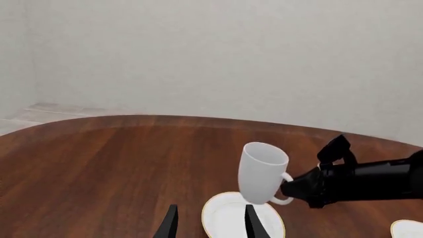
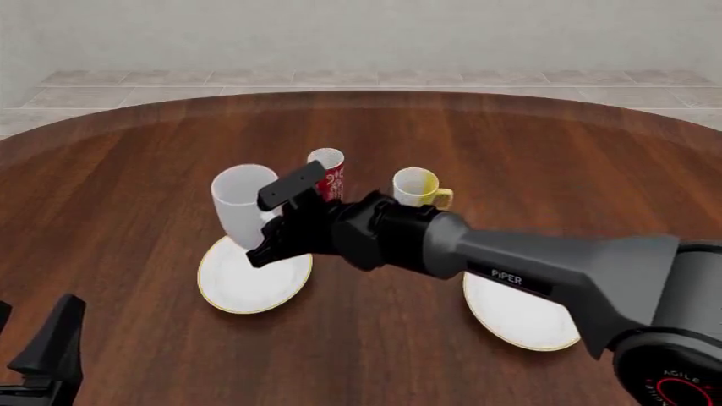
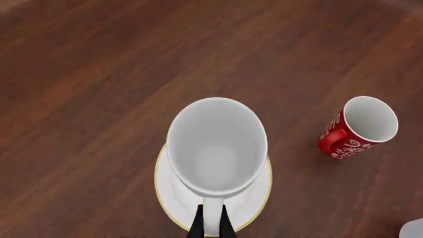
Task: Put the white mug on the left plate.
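My right gripper [image 3: 210,224] pinches the white mug [image 2: 243,205] by its handle [image 3: 211,218], fingers nearly closed, holding it upright over the left plate [image 2: 243,283]. My left gripper [image 1: 211,224] hangs spread, holding nothing.

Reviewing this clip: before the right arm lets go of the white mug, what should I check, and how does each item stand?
1. right gripper closed on the white mug handle: ok.
2. Mug above the left plate: ok.
3. Mug upright: ok, slightly tilted.
4. Mug base resting on plate: not yet.
5. left gripper clear of the mug: ok, open.
6. red cup clear of the plate: ok.
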You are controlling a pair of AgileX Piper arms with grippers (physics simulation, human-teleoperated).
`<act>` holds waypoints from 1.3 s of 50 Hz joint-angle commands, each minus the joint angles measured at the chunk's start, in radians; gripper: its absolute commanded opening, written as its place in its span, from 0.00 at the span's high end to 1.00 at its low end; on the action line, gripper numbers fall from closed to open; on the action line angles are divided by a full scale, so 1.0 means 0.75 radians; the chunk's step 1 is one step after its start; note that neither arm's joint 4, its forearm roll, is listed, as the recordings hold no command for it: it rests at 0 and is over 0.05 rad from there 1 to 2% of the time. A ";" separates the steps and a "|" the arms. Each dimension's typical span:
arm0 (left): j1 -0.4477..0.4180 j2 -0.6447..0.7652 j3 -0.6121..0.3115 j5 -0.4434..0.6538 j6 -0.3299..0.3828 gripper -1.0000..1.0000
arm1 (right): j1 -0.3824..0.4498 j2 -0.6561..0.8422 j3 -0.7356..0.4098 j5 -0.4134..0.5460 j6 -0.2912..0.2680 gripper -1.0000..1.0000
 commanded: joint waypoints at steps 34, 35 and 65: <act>0.004 0.000 0.000 -0.003 -0.003 0.00 | 0.025 0.048 0.031 -0.046 0.057 1.00; 0.004 0.000 0.000 -0.003 -0.003 0.00 | 0.026 0.049 0.032 -0.047 0.058 1.00; 0.001 0.000 -0.007 -0.001 -0.001 0.00 | 0.043 0.060 0.087 -0.102 0.056 1.00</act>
